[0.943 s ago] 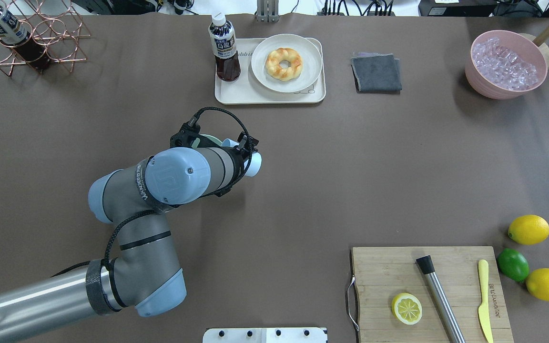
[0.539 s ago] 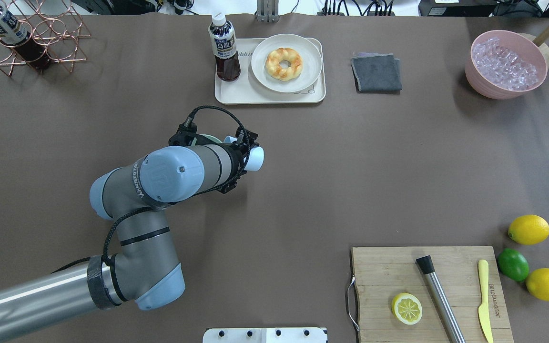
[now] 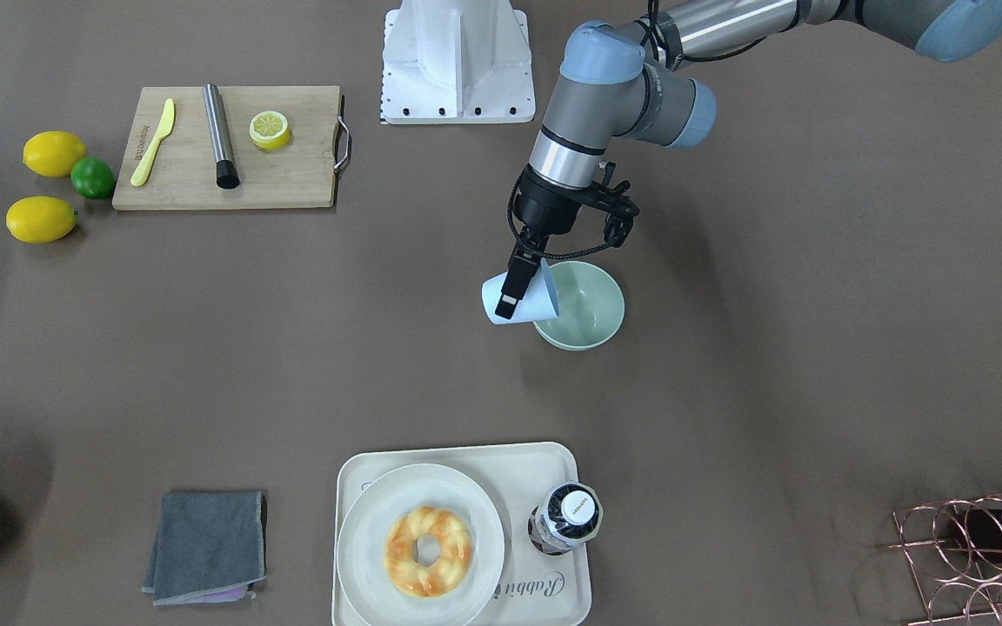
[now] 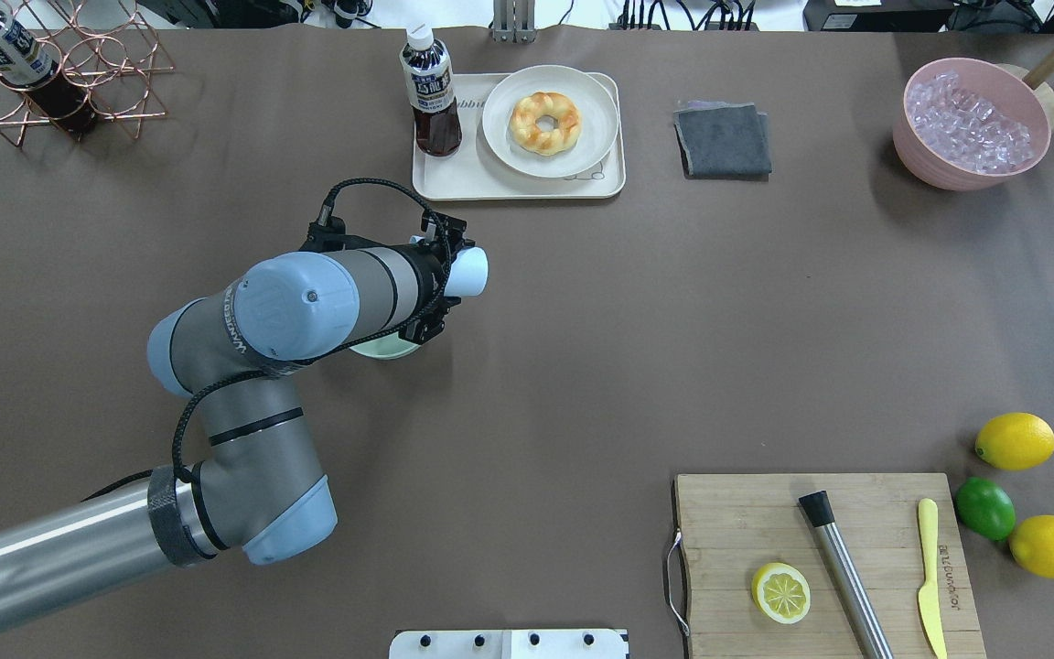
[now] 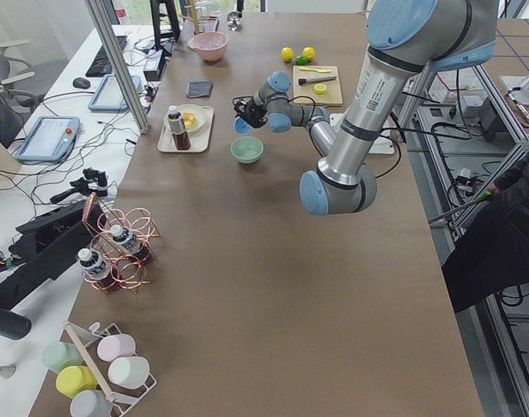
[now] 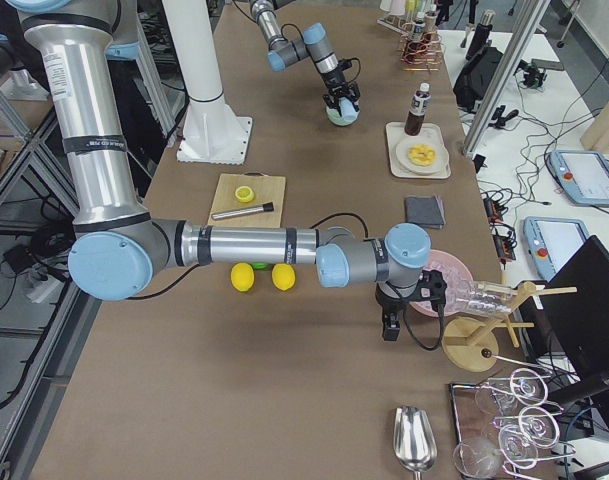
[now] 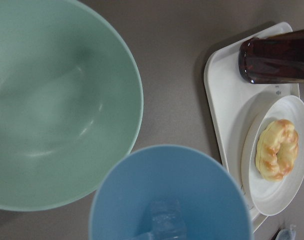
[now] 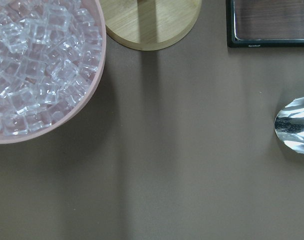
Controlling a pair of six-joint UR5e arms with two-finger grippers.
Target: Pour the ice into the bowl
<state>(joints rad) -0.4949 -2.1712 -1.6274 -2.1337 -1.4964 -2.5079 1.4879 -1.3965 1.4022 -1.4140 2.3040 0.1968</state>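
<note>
Upward in the overhead view the left claw (image 3: pixel 514 296) has swung, grasping one tilted blue cup (image 3: pixel 494 306) at the one green bowl (image 3: pixel 592 304)'s rim. One ice cube (image 7: pixel 164 220) lies in the cup. Whether the right claw (image 6: pixel 388 330) is clenched, I cannot tell. The one tray (image 3: pixel 466 461) sits well apart.

A tilted light blue plastic cup (image 3: pixel 540 303) hangs just beside the round pale mint-green bowl (image 3: pixel 588 304), toward the robot's right. A clear ice cube (image 7: pixel 164 222) lies inside the cup. Beyond both stands a cream rectangular tray (image 3: pixel 544 461).
</note>
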